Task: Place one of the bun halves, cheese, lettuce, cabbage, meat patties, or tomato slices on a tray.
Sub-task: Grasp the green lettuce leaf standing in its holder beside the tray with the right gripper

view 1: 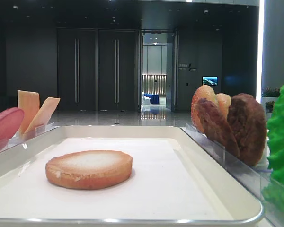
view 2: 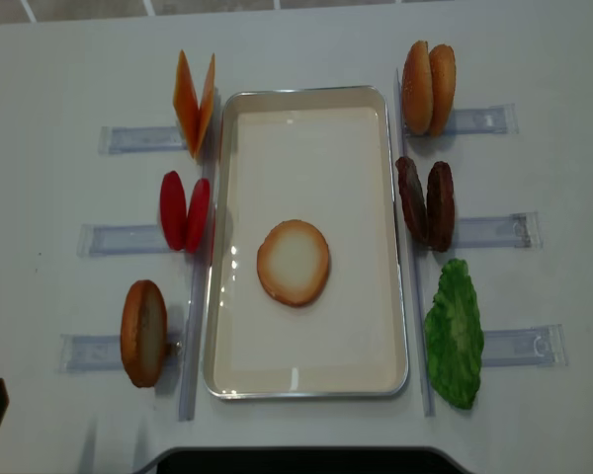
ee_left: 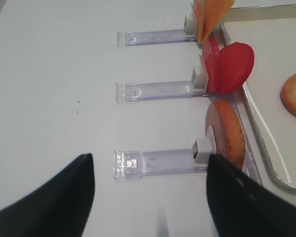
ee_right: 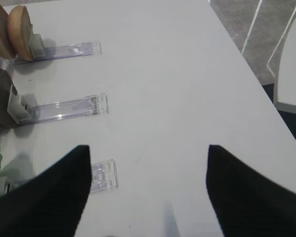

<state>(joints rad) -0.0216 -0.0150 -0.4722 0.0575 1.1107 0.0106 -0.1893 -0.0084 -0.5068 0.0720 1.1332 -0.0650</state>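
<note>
Overhead view: a large shallow white rectangular tray with a raised rim occupies the centre of the white table. One round golden-brown bun half lies flat on the tray base, pale toasted face up, just below the tray's centre, touching nothing else.

Left of the tray, standing on edge in clear plastic holders: two thin orange-yellow cheese slices at 10 o'clock, leaning apart in a V; two smooth pinkish-red tomato slices at 9 o'clock; a single bun half at 8 o'clock.

Right of the tray: a pair of bun halves at 2 o'clock; two dark brown rough meat patties at 3 o'clock, leaning together; a bright green ruffled lettuce leaf at 4 o'clock.

Wrist views: the right gripper hangs over bare table beside the right-hand holders, its black fingers spread wide and empty. The left gripper hangs over the table beside the left-hand holders, likewise released, with nothing between its fingers.
</note>
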